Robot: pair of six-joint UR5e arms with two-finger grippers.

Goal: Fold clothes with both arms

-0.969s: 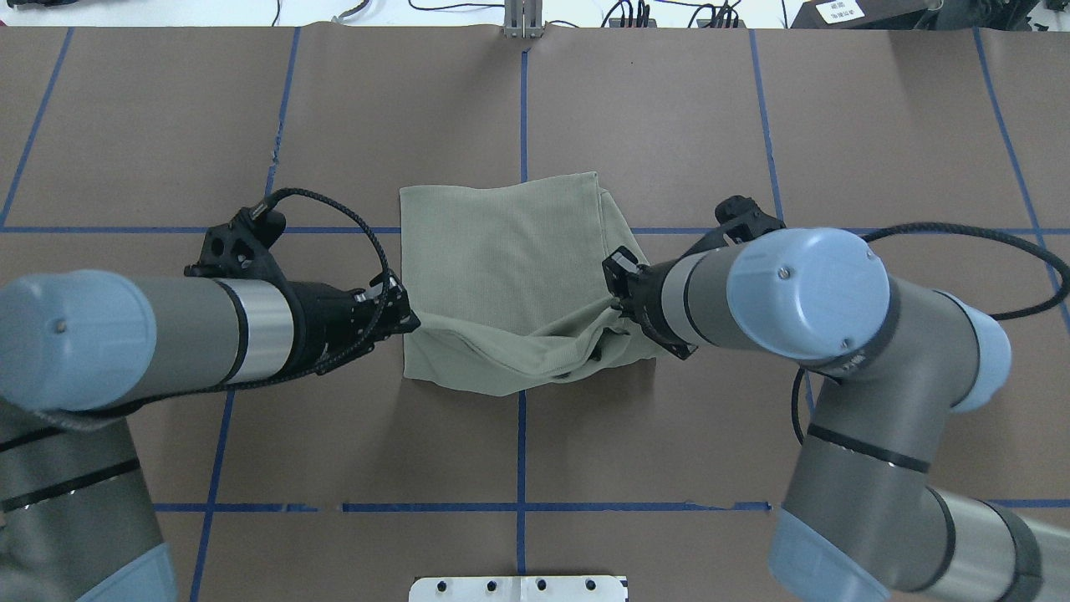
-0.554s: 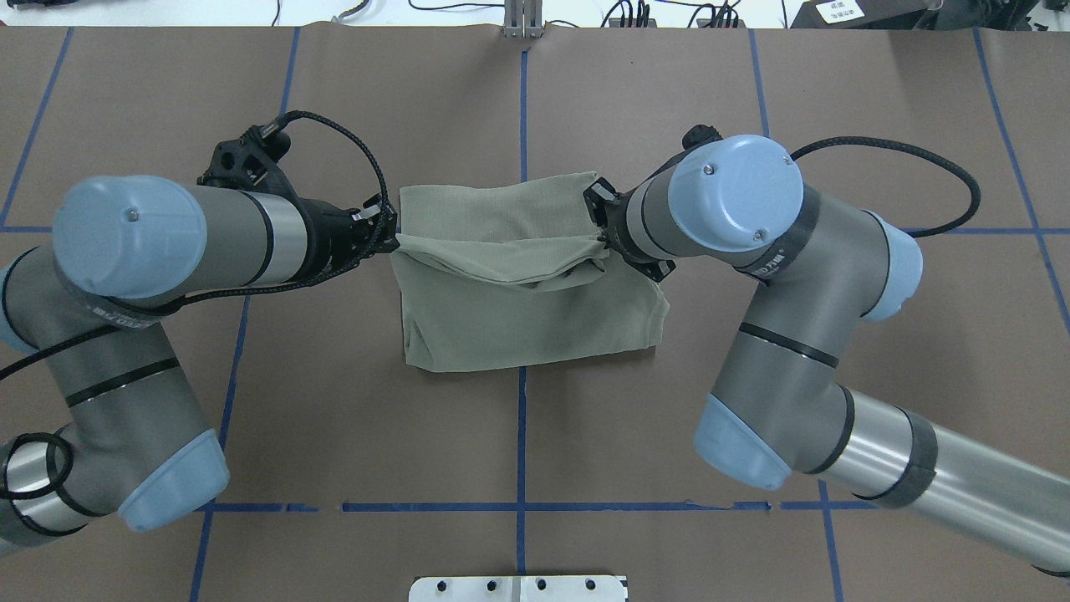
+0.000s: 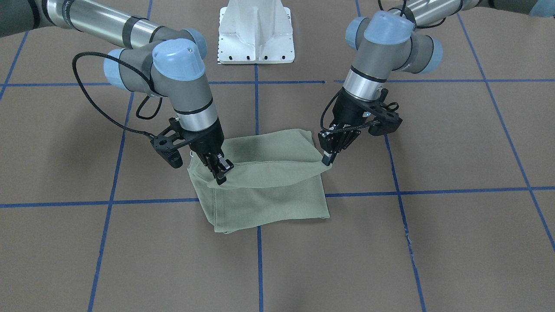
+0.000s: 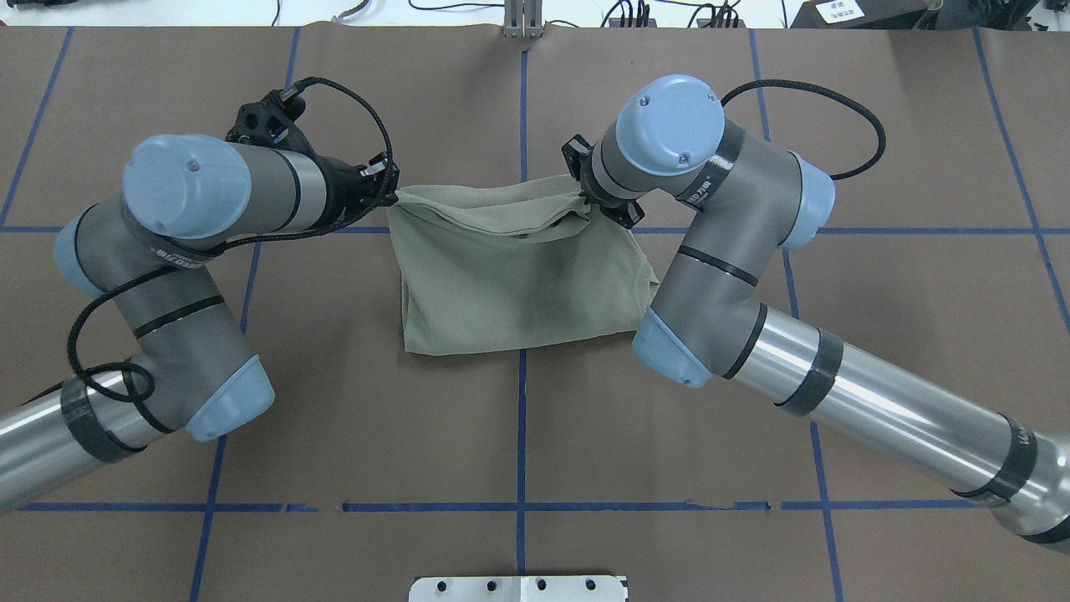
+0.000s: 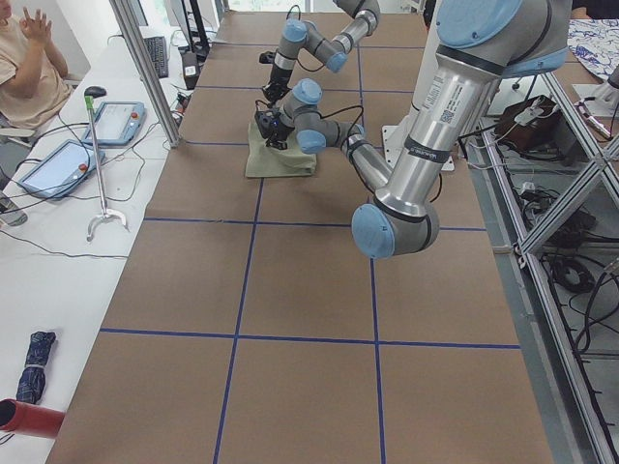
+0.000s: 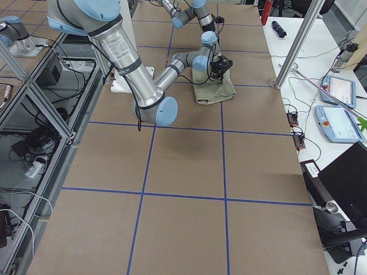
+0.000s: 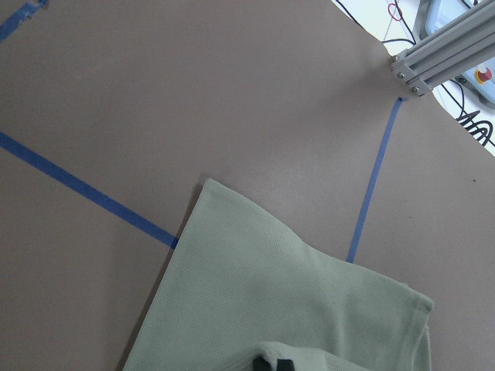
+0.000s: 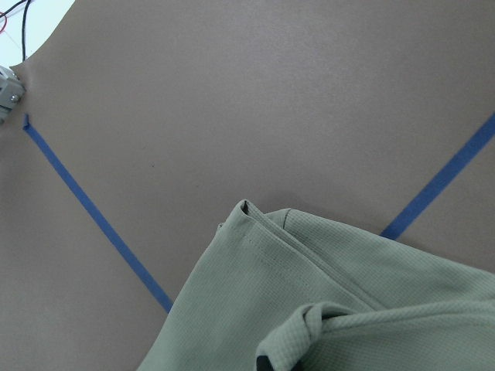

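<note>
The pale sage-green shirt point(image 4: 518, 284) lies folded into a rough rectangle at the table's middle, its near edge lifted and carried over the rest. My left gripper point(image 4: 389, 194) is shut on the raised edge's left corner, and my right gripper point(image 4: 585, 203) is shut on its right corner. In the front-facing view the left gripper point(image 3: 326, 161) and right gripper point(image 3: 220, 173) hold that edge well above the lower layer of the shirt point(image 3: 269, 199), the cloth sagging between them. The left wrist view shows the shirt point(image 7: 286, 301) below the fingertips point(image 7: 271, 363). The right wrist view shows bunched shirt point(image 8: 348, 294).
Blue tape lines point(image 4: 522, 418) cross the brown table cover. The white pedestal base point(image 3: 256, 34) stands at the robot's edge. A metal post point(image 4: 522, 21) and cables sit at the far edge. A seated person point(image 5: 24, 58) and teach pendants point(image 5: 116, 121) are beside the table.
Both grippers have carried the shirt's near edge away from the robot, over the lower layer, toward the far edge. Both arms have stretched forward.
</note>
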